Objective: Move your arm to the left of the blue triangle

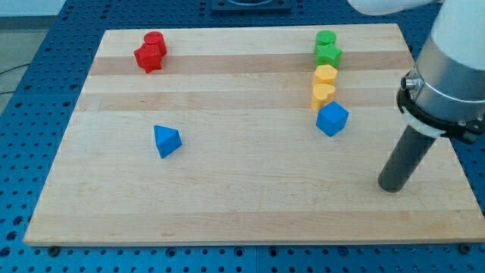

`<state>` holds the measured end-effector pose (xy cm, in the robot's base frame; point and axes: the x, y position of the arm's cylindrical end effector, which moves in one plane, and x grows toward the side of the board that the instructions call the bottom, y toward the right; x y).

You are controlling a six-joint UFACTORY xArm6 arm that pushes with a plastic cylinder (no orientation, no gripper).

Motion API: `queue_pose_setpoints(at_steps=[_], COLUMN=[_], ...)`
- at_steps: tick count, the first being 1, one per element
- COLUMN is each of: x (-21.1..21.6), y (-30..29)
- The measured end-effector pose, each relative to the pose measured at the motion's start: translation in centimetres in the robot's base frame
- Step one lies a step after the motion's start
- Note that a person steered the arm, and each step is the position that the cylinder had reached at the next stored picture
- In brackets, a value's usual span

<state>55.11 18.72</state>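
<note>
The pale wooden tabletop (pixel 250 205) shows lengthwise grain in light and darker strips, smooth with a faint sheen. The blue plastic-looking triangle block (pixel 167 141) has smooth, matt facets. My tip (pixel 391 188) ends a dark, matt rod.

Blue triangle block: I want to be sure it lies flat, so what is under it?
The blue triangle block rests directly on the bare wooden board; nothing else shows beneath it. The patch it covers is hidden. My tip is far off toward the view's right.
</note>
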Motion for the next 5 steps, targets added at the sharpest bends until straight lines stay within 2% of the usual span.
queue_pose_setpoints(at_steps=[1,3,4,5], x=[1.1,1.3,0.8,0.7], y=[-6.5,-28.1,-32.4,-33.7])
